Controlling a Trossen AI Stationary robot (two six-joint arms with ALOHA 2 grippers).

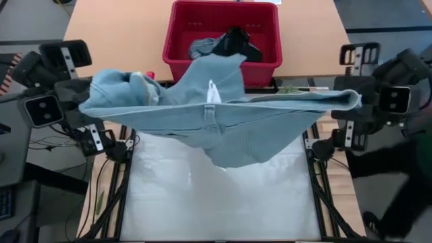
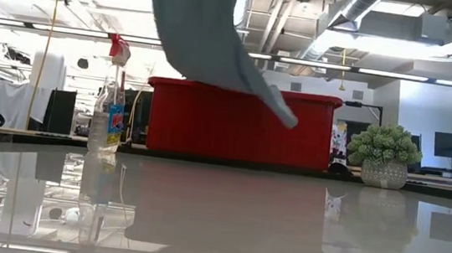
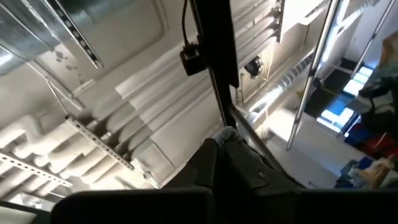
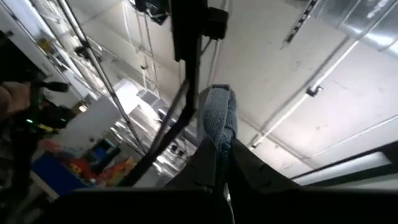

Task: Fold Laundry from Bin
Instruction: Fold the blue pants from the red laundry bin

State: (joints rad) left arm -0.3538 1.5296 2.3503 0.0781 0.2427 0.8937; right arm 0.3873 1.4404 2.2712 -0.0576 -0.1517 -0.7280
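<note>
A large, faded grey-blue denim-like garment (image 1: 229, 118) hangs stretched between the two dark arms above the white work surface (image 1: 216, 202), its upper edge pulled into a nearly straight line and its middle sagging down into a point. The left gripper (image 1: 91, 101) pinches one bunched end of the cloth at the left side of the table, fingers (image 3: 214, 155) pressed together with a small tuft of fabric showing between their tips. The right gripper (image 1: 352, 100) pinches the opposite end at the right side, its fingers (image 4: 214, 155) clamped on a rolled fold of the blue-grey cloth that pokes up beyond them. Behind the hanging garment, at the far edge of the table, stands the bright red rectangular plastic bin (image 1: 223, 40), holding a black garment (image 1: 236, 42) and a scrap of grey-blue cloth. From table height, the garment's lower corner dangles in front of the bin, with a clear spray bottle with a red top (image 2: 111, 102) to one side and a small potted green plant (image 2: 384, 156) to the other.
</note>
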